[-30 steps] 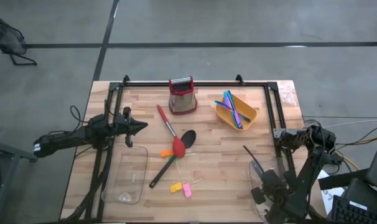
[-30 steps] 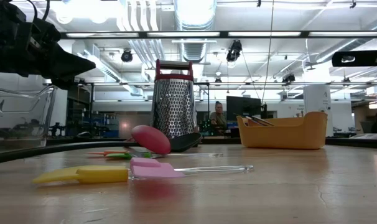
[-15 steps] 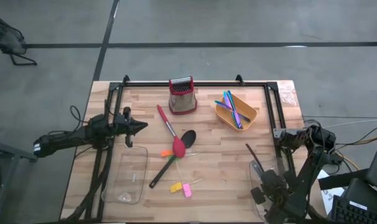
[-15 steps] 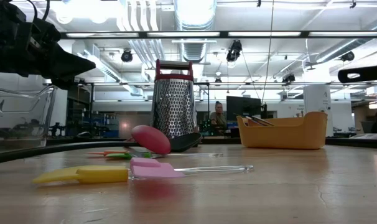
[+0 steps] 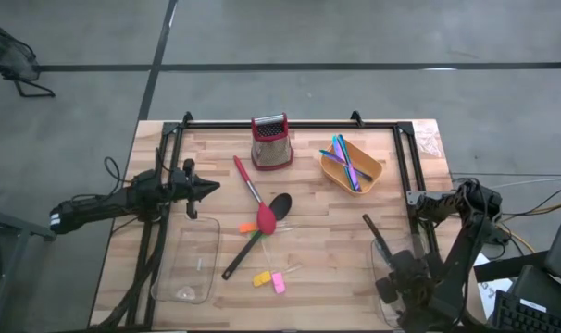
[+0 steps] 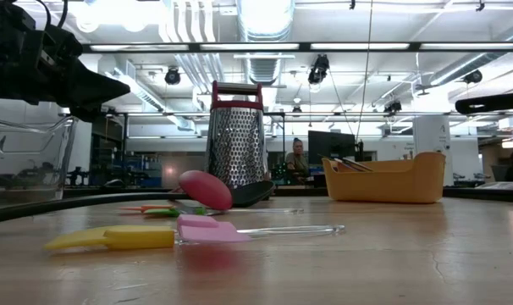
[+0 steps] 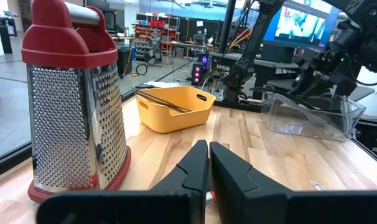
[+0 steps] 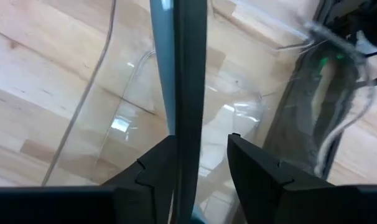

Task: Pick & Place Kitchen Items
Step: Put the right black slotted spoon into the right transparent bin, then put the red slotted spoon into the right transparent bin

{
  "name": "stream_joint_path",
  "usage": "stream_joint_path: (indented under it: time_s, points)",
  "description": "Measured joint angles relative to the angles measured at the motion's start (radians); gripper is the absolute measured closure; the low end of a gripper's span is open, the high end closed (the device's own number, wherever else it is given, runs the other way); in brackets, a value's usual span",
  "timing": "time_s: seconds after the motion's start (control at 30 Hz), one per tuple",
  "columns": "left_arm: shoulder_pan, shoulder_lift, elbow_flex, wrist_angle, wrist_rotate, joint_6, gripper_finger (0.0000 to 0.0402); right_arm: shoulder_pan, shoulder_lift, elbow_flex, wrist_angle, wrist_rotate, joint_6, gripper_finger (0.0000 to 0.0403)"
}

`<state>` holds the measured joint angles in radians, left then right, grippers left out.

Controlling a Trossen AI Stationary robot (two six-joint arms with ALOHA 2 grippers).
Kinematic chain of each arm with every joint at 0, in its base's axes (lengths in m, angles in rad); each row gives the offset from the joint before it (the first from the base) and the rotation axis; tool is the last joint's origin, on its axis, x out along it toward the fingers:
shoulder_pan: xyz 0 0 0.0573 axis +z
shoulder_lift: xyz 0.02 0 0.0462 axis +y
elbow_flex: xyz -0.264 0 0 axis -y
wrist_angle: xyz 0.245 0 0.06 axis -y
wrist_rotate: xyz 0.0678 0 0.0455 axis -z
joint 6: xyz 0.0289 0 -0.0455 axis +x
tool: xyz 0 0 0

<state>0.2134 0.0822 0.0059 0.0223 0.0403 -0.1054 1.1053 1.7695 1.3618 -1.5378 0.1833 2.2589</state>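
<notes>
A long black spoon slants up out of a clear tub at the table's near right. Its handle runs between the parted fingers of my right gripper, which points steeply down over the tub. At mid table lie a red-headed spoon, another black spoon, and orange, yellow and pink pieces. Blue, purple and green sticks lie in the orange bowl. My left gripper waits shut at the left, above the table. My right gripper has the black spoon's handle between its parted fingers. The handle lies close along one finger, and a gap shows between it and the other finger. I cannot tell whether that finger touches it.
The red box grater stands at the far middle. A second clear tub sits at the near left, under my left arm. A black frame runs around the table's far and side edges. Bare wood lies between the pieces and the right tub.
The end of the black spoon seen at the low view's upper right has sunk lower. My right arm has stayed over the right tub.
</notes>
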Motion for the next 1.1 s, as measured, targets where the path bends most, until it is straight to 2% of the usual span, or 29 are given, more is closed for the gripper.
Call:
stream_joint_path:
  time_s: [0.1,0.3,0.5,1.1]
  points:
    - [0.0,0.0,0.0,0.0,0.0,0.0,0.0378,0.0,-0.001,0.03,-0.032,0.018,-0.008,0.0264]
    - [0.0,0.0,0.0,0.0,0.0,0.0,0.0378,-0.007,-0.009,0.07,-0.034,0.193,-0.06,0.0282]
    - [0.0,0.0,0.0,0.0,0.0,0.0,0.0378,-0.045,-0.009,0.087,-0.033,0.224,-0.132,0.0294]
    - [0.0,0.0,0.0,0.0,0.0,0.0,0.0378,-0.199,-0.009,0.151,-0.021,0.454,-0.484,0.0321]
